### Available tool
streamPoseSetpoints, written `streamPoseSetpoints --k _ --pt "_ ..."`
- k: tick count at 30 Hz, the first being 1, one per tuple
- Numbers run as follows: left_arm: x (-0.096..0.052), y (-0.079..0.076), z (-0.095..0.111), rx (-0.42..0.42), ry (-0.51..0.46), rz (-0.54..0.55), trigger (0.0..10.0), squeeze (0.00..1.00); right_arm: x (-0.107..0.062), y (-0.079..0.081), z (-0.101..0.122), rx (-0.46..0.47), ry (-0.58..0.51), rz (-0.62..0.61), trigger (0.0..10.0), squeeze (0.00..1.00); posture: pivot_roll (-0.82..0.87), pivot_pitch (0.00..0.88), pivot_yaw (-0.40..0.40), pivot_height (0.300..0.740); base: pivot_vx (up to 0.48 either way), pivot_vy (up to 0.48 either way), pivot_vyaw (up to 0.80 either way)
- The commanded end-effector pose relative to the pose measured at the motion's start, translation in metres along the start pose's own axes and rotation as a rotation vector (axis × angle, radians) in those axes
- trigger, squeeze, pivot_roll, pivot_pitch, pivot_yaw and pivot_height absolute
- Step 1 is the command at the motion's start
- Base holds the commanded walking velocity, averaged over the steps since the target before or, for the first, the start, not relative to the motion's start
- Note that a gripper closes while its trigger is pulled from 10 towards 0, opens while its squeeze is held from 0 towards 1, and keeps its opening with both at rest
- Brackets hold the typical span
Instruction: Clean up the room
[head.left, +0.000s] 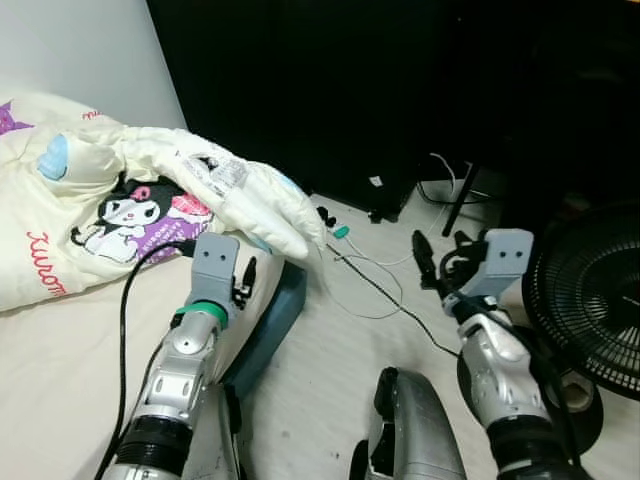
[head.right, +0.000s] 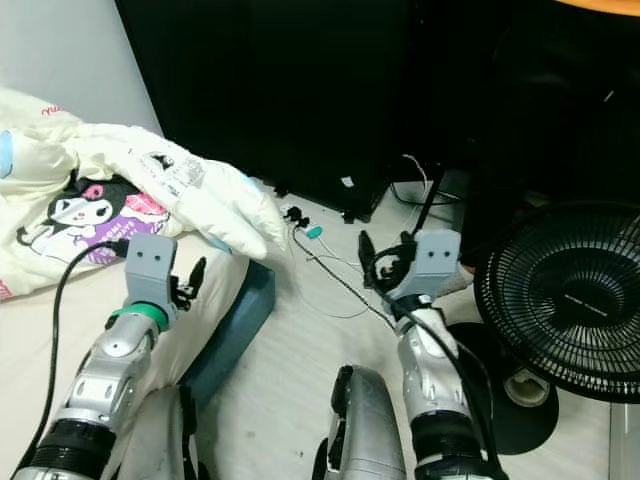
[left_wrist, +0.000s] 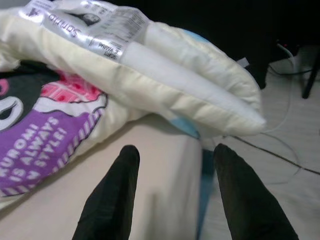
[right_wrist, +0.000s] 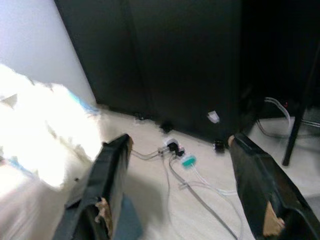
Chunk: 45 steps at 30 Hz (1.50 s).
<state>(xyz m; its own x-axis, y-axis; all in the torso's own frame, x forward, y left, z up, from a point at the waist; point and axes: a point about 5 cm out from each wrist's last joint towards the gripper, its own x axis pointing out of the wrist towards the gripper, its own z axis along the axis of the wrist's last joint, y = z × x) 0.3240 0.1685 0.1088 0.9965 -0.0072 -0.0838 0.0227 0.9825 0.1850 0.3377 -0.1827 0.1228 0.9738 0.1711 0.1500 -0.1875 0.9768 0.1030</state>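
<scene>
Left wrist view shows the left gripper (left_wrist: 172, 192) with fingers spread, empty, just short of the cream quilt (left_wrist: 150, 75) drooping over the mattress (head.left: 60, 370) corner. The right gripper (right_wrist: 185, 197) hangs spread above floor cables (right_wrist: 195, 192).

Bed at left, floor with cables in the middle, fan at right.

A quilt (head.left: 120, 190) lies on the bed (head.left: 60, 370), its corner overhanging the right edge. Cables (head.left: 370, 275) trail across the floor (head.left: 320, 380) before a far cabinet (head.left: 330, 90). The fan (head.right: 565, 300) stands on the floor, near right.
</scene>
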Motion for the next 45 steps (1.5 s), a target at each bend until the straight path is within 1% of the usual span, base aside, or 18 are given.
streamPoseSetpoints --k 1,3,5,9,11,12,13,15,17,21,23,24,27,29,31,32,36,45 --pt "-0.002 0.012 -0.002 0.004 0.01 0.04 10.0 0.0 0.005 0.004 -0.006 0.007 0.043 0.037 10.0 0.0 0.1 0.116 0.031 0.52 0.0 0.0 0.0" --pt "-0.003 0.016 -0.002 0.006 0.011 0.051 10.0 0.0 0.009 0.005 -0.005 0.01 0.049 0.043 10.0 0.0 0.11 0.117 0.03 0.52 0.0 0.0 0.0" --pt "-0.004 0.022 -0.002 0.007 0.013 0.071 10.0 0.0 0.018 0.005 -0.002 -0.027 0.063 0.054 10.0 0.0 0.11 0.121 0.028 0.52 0.0 0.0 0.0" --pt "-0.005 0.024 -0.002 0.007 0.014 0.078 10.0 0.0 0.024 0.003 0.001 -0.043 0.074 0.045 10.0 0.0 0.12 0.125 0.027 0.52 0.0 0.0 0.0" --pt "-0.007 0.024 -0.003 0.007 0.016 0.079 10.0 0.0 0.03 0.002 0.007 -0.12 0.065 0.086 10.0 0.0 0.13 0.139 0.029 0.52 0.0 0.0 0.0" --pt "-0.007 0.024 -0.003 0.007 0.016 0.079 10.0 0.0 0.03 0.002 0.007 -0.12 0.065 0.086 10.0 0.0 0.13 0.139 0.029 0.52 0.0 0.0 0.0" --pt "-0.008 0.024 -0.003 0.007 0.017 0.078 10.0 0.0 0.03 0.003 0.008 -0.154 0.063 0.1 10.0 0.0 0.13 0.139 0.029 0.52 0.0 0.0 0.0" --pt "-0.009 0.024 -0.004 0.01 0.024 0.074 10.0 0.0 0.033 0.0 0.01 -0.228 0.073 0.08 10.0 0.0 0.13 0.149 0.032 0.52 0.0 0.0 0.0" --pt "-0.011 0.025 -0.005 0.014 0.03 0.072 10.0 0.0 0.035 -0.007 0.012 -0.236 0.083 0.022 10.0 0.0 0.13 0.158 0.035 0.52 0.0 0.0 0.0" --pt "-0.014 0.026 -0.007 0.018 0.034 0.073 10.0 0.0 0.036 -0.012 0.012 -0.202 0.089 -0.001 10.0 0.0 0.14 0.163 0.034 0.52 0.0 0.0 0.0" --pt "-0.015 0.029 -0.006 0.018 0.035 0.08 10.0 0.0 0.04 -0.008 0.019 -0.111 0.039 0.005 10.0 0.0 0.15 0.163 0.031 0.52 0.0 0.0 0.0" --pt "-0.015 0.029 -0.006 0.018 0.035 0.08 10.0 0.0 0.04 -0.008 0.019 -0.111 0.039 0.005 10.0 0.0 0.15 0.163 0.031 0.52 0.0 0.0 0.0" --pt "-0.016 0.03 -0.004 0.015 0.03 0.086 10.0 0.0 0.044 0.001 0.028 -0.009 -0.053 0.031 10.0 0.0 0.15 0.161 0.029 0.52 0.0 0.0 0.0" --pt "-0.016 0.03 -0.004 0.015 0.03 0.086 10.0 0.0 0.044 0.001 0.028 -0.009 -0.053 0.031 10.0 0.0 0.15 0.161 0.029 0.52 0.0 0.0 0.0" --pt "-0.015 0.028 -0.003 0.01 0.026 0.082 10.0 0.0 0.043 0.007 0.032 0.022 -0.11 0.038 10.0 0.0 0.14 0.159 0.031 0.52 0.0 0.0 -0.24" --pt "-0.015 0.028 -0.003 0.01 0.026 0.082 10.0 0.0 0.043 0.007 0.032 0.022 -0.11 0.038 10.0 0.0 0.14 0.159 0.031 0.52 0.0 0.0 -0.48" --pt "-0.012 0.021 0.0 0.003 0.02 0.06 10.0 0.0 0.035 0.009 0.03 0.023 -0.159 0.004 10.0 0.0 0.12 0.152 0.038 0.533 0.0 0.0 -0.44" --pt "-0.01 0.013 0.003 -0.003 0.013 0.034 10.0 0.0 0.022 0.006 0.019 0.027 -0.157 -0.014 10.0 0.0 0.11 0.141 0.04 0.553 0.0 0.0 -0.44"
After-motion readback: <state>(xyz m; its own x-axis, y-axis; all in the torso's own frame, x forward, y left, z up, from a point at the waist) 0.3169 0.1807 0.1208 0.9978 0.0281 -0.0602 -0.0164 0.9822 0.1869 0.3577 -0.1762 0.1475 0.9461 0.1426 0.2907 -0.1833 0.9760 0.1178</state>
